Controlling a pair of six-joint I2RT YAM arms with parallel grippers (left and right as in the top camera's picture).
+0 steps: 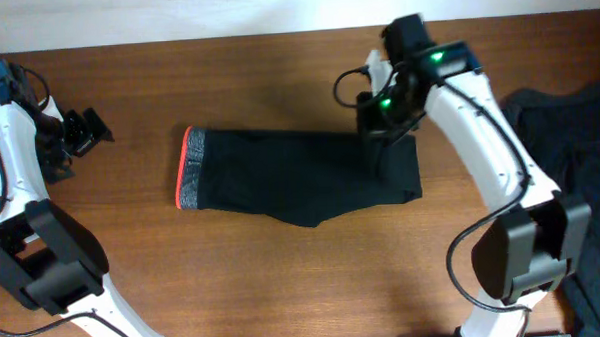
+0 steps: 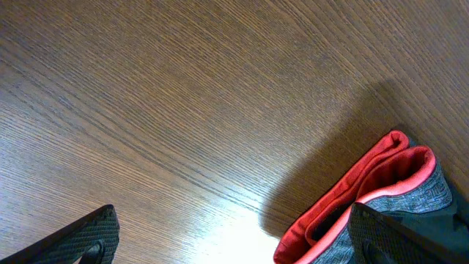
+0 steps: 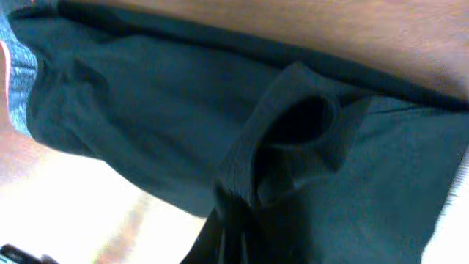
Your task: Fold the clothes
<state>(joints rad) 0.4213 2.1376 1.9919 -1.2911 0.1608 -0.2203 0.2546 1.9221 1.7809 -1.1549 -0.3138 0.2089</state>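
matt, perhaps ribbed cloth trousers [image 1: 300, 176]; grained wooden table [image 1: 284, 279].

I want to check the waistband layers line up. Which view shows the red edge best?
Left wrist: the red edge fills the lower right, two folded layers distinct. Overhead shows a thin red strip at the trousers' left end. Right wrist shows a sliver at its left border.

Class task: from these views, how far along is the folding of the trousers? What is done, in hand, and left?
Done: the trousers lie as a short rectangle, apparently doubled over, waistband at one end. In hand: the right gripper is shut on a pinch of fabric at the opposite end; the left gripper is open, holding nothing. Left: probably carrying that end over for another fold.
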